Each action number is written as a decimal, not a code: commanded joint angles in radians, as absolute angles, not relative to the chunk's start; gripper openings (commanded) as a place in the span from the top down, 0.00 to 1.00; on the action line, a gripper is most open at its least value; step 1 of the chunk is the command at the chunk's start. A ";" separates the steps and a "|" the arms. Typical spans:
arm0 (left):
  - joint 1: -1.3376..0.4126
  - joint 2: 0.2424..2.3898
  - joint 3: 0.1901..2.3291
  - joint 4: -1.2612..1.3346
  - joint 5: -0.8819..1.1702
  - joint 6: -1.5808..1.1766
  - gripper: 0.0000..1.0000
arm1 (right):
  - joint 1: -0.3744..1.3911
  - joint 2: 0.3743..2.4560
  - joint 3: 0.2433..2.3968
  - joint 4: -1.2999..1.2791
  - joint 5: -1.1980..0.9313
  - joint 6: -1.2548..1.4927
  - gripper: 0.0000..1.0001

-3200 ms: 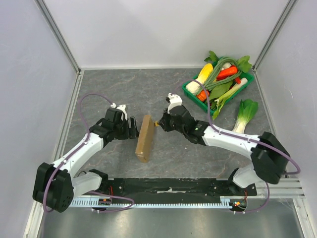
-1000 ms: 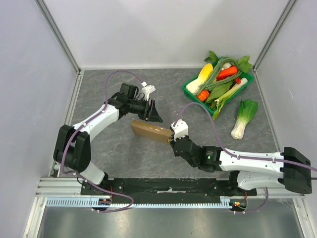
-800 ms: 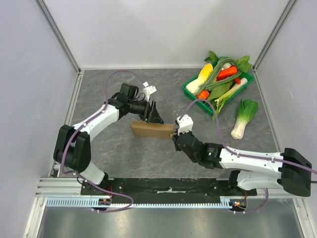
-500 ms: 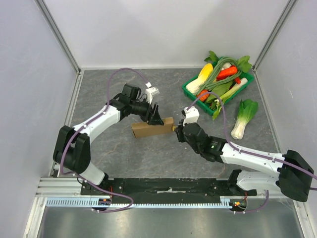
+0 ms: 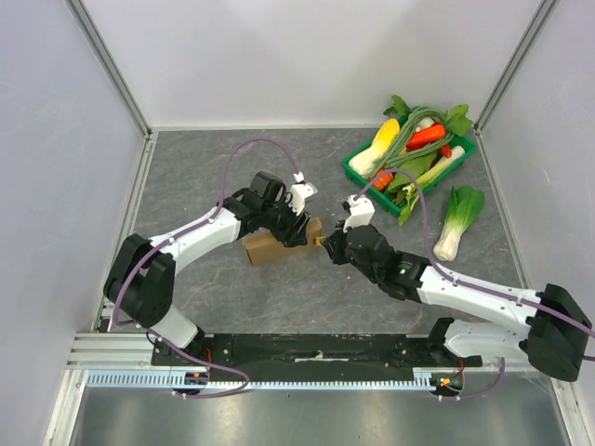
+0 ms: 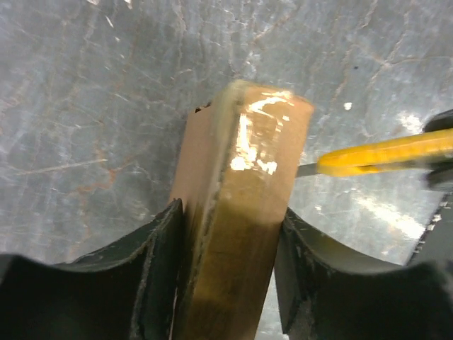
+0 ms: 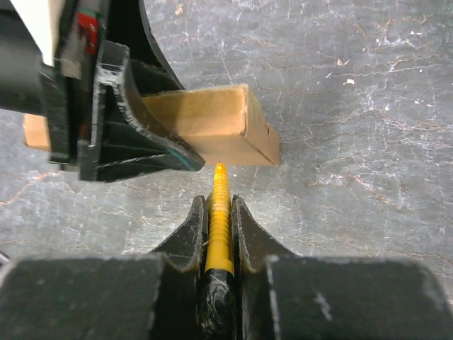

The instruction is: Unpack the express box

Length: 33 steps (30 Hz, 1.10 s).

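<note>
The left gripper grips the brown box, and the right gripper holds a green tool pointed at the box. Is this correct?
Only the colour is wrong: the tool in the right gripper is yellow, as the right wrist view shows. The left gripper does grip the box.

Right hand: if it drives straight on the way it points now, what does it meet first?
The yellow tool in the right hand leads: its tip would meet the express box first, beside the left hand. Depth is unclear.
</note>
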State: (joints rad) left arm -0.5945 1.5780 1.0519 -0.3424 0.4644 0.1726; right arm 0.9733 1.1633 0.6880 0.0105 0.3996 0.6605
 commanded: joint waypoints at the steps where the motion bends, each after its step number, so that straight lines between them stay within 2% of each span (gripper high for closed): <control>1: -0.624 1.583 1.009 -0.302 0.356 0.261 0.51 | 0.962 1.057 0.689 -0.041 0.396 0.718 1.00; 2: -0.632 1.580 0.994 -0.292 0.345 0.267 0.57 | 0.959 1.037 0.686 -0.051 0.402 0.722 1.00; 4: -0.653 1.571 0.976 -0.258 0.304 0.288 0.61 | 0.956 0.980 0.681 -0.083 0.414 0.733 1.00; 5: -0.673 1.557 0.950 -0.244 0.290 0.311 0.66 | 0.954 0.964 0.681 -0.090 0.420 0.739 1.00; 10: -0.724 1.488 0.833 -0.131 0.236 0.376 0.74 | 0.942 0.894 0.699 -0.118 0.482 0.721 1.00; 19: -0.798 1.396 0.673 -0.046 0.195 0.457 0.75 | 0.925 0.838 0.663 -0.123 0.515 0.695 1.00; 33: -0.821 1.425 0.707 -0.186 0.313 0.508 0.75 | 0.925 0.766 0.525 -0.008 0.411 0.755 1.00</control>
State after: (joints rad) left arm -0.8169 1.3712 0.7383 -0.0113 0.2276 0.4957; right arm 0.9253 0.7956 0.5659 -0.0875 0.4332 0.7177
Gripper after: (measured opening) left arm 0.431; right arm 0.154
